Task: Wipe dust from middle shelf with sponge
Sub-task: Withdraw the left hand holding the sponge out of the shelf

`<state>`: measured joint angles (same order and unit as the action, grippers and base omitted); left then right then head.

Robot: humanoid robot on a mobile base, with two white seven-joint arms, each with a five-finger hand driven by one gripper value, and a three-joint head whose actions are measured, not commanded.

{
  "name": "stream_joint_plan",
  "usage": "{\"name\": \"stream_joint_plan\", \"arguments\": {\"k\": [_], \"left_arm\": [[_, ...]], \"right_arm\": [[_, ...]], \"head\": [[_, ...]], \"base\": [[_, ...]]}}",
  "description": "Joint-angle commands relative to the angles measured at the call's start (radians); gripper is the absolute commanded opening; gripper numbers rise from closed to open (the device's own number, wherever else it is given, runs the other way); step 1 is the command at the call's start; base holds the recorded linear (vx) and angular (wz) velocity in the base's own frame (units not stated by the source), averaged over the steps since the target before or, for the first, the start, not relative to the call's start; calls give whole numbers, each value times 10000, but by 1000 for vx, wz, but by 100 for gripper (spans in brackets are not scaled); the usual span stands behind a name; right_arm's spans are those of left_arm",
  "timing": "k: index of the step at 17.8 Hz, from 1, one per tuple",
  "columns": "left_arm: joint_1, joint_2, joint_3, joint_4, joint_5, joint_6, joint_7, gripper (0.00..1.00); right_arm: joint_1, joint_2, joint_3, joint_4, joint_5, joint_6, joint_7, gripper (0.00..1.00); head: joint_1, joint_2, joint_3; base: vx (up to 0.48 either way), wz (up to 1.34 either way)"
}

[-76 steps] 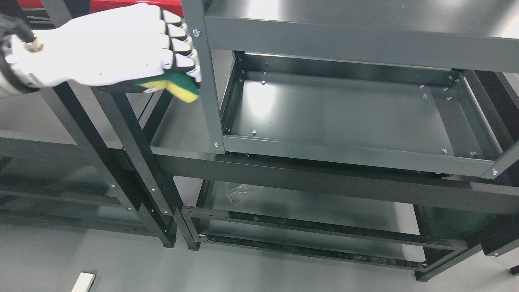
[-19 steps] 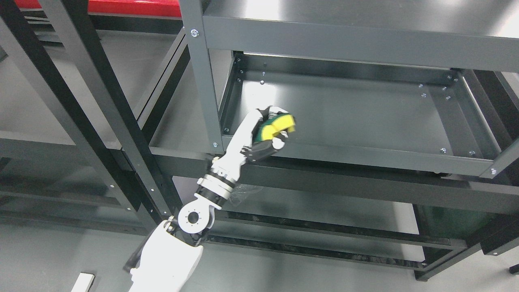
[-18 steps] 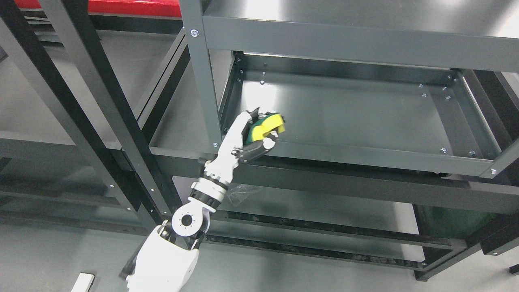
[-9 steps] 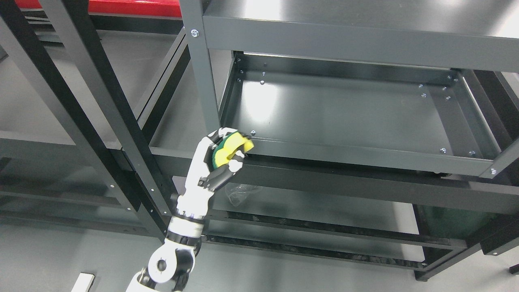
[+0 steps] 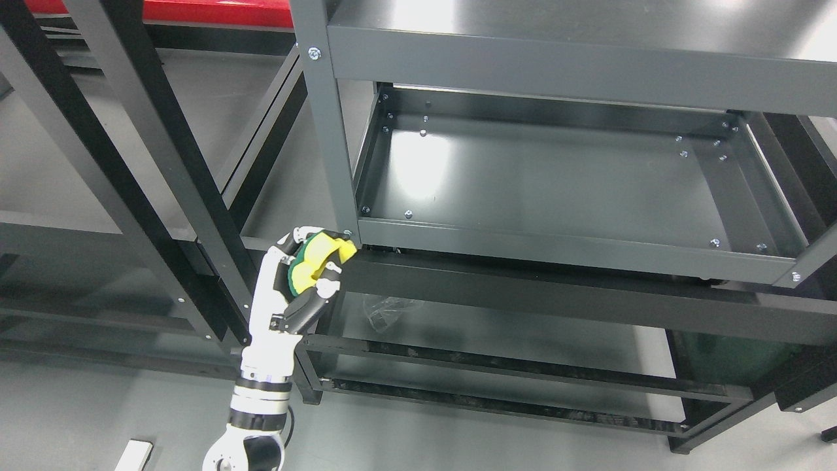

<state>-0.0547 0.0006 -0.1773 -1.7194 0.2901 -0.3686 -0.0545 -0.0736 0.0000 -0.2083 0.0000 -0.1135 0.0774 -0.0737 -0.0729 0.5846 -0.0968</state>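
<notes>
Left hand: my white-shelled robot left hand (image 5: 297, 275) comes up from the bottom edge left of the middle, on a slim white and black forearm, and stands at the front left corner of the dark grey metal rack.
Fingers: the fingers (image 5: 288, 241) are curled over the top of the sponge and the dark thumb (image 5: 306, 311) presses in from below, so the sponge is pinched between them.
Sponge: the yellow foam sponge with a green scouring layer (image 5: 320, 257) is bent into an arc in my grip; its yellow end is just beside the bolt at the corner of the shelf's front lip, outside the tray.
Middle shelf: the dark grey steel tray shelf with a raised rim (image 5: 556, 245) lies to the right of the hand, its floor bare apart from bolt heads and a bright glare patch near the left end.
Upright: the grey corner post (image 5: 327, 131) rises just above the sponge.
Below: a crumpled piece of clear plastic wrap (image 5: 386, 313) lies on the lower level, near my hand.
Floor: a small white block (image 5: 134, 454) sits at the bottom left edge.
Background: a red panel (image 5: 163, 12) runs along the top left.
</notes>
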Motion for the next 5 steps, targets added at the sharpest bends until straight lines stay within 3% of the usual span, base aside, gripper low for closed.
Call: {"name": "stream_joint_plan", "arguments": {"k": [1,5], "left_arm": [[194,169,1221,-508,44,296,23,1],[179,169,1191,-523,44,296,23,1]], "right_arm": [[0,-175,-3,-175,0,-7,1,100],[0,-175,-3,-175,0,-7,1,100]], "head": [[0,0,0],[0,0,0]], "base": [[0,0],[0,0]]}}
